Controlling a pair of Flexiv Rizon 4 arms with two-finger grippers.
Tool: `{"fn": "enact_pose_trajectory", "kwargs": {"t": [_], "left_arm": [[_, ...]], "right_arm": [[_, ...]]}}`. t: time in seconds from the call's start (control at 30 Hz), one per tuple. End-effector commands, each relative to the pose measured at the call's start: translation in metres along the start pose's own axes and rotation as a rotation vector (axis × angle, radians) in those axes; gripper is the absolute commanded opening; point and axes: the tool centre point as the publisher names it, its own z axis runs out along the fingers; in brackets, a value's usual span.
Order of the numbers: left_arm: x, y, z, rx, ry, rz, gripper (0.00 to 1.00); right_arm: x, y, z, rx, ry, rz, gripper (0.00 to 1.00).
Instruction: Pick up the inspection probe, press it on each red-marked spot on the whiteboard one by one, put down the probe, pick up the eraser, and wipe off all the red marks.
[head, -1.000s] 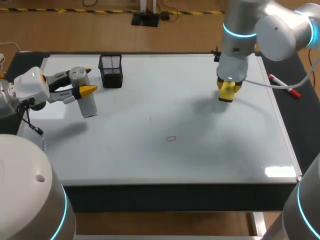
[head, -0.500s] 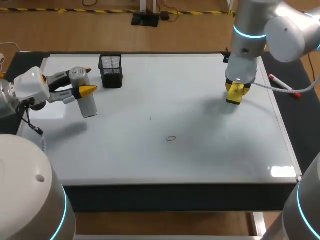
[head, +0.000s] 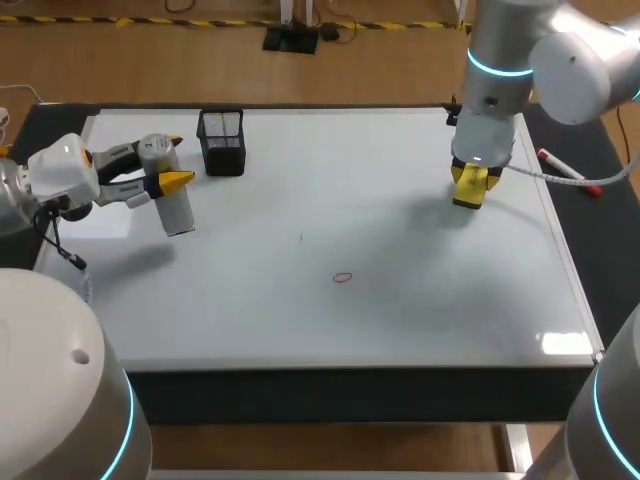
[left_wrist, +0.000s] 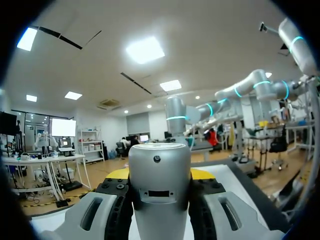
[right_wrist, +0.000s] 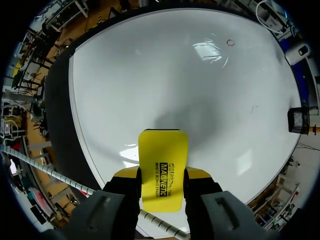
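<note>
The silver cylindrical probe (head: 177, 208) hangs upright over the whiteboard's left part, with my left gripper (head: 172, 162) shut on its upper end. In the left wrist view the probe (left_wrist: 160, 187) fills the gap between the fingers of that gripper (left_wrist: 160, 176). My right gripper (head: 470, 178) hovers above the board's right side, shut on the yellow eraser (head: 466, 195). The right wrist view shows the eraser (right_wrist: 163, 167) clamped flat between the fingers of that gripper (right_wrist: 163, 176). A small red ring mark (head: 343, 278) lies near the board's middle, and the red mark (right_wrist: 230, 42) is nearer to me than the eraser.
A black mesh pen holder (head: 222, 142) stands at the back left of the whiteboard (head: 400, 320). A red-capped marker (head: 568, 170) lies on the dark strip beyond the board's right edge. A tiny dark speck (head: 300, 238) sits near the centre.
My right arm shifted to the right with the eraser in its grip, then held still. The left arm and probe have not moved.
</note>
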Motion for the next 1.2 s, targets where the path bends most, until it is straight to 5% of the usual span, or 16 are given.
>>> {"fn": "enact_pose_trajectory", "kwargs": {"t": [0.03, 0.17, 0.7, 1.2], "left_arm": [[0.000, -0.001, 0.000, 0.000, -0.002, 0.001, 0.00], [0.009, -0.004, 0.015, 0.006, 0.022, 0.011, 0.00], [0.111, -0.015, 0.118, 0.067, 0.215, 0.011, 0.00], [0.162, 0.007, 0.188, 0.086, 0.316, -0.027, 0.00]], "right_arm": [[0.000, 0.000, -0.001, 0.002, 0.002, -0.002, 0.00], [0.000, 0.000, -0.001, 0.002, 0.002, -0.002, 0.00], [0.000, 0.000, -0.001, 0.002, 0.002, -0.002, 0.00], [0.000, 0.000, -0.001, 0.002, 0.002, -0.002, 0.00]]}}
